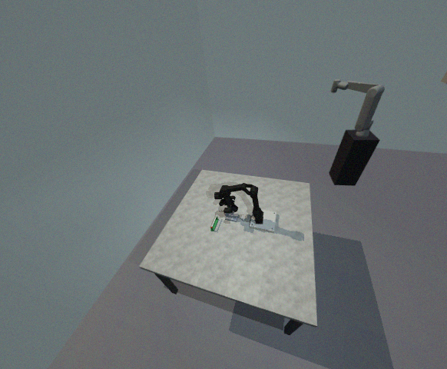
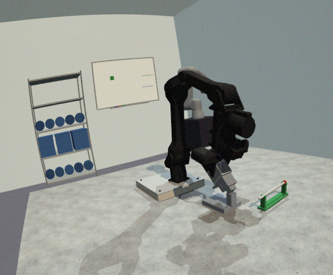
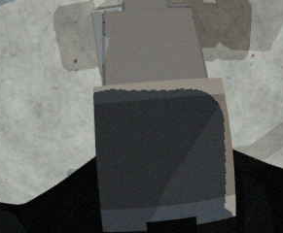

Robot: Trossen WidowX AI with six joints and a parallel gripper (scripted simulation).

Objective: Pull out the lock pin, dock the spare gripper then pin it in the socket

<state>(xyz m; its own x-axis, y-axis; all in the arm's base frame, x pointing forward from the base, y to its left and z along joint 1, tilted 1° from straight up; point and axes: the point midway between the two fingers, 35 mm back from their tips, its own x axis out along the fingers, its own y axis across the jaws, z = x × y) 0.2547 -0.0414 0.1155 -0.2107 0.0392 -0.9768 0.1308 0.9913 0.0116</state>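
Gripper [image 1: 231, 208] [image 2: 218, 166] [image 3: 159, 153], one: clamped on the grey spare gripper [image 2: 223, 169] [image 3: 160, 155], tilted, at the mount's socket [image 2: 228, 181] [image 3: 153, 49] (seating depth unclear). Lock pin [image 2: 272, 190], one: white, red-headed, lying across the green rack [image 1: 215, 224] [image 2: 275, 201] on the table [image 1: 240, 254] [image 2: 101, 231], near the mount.
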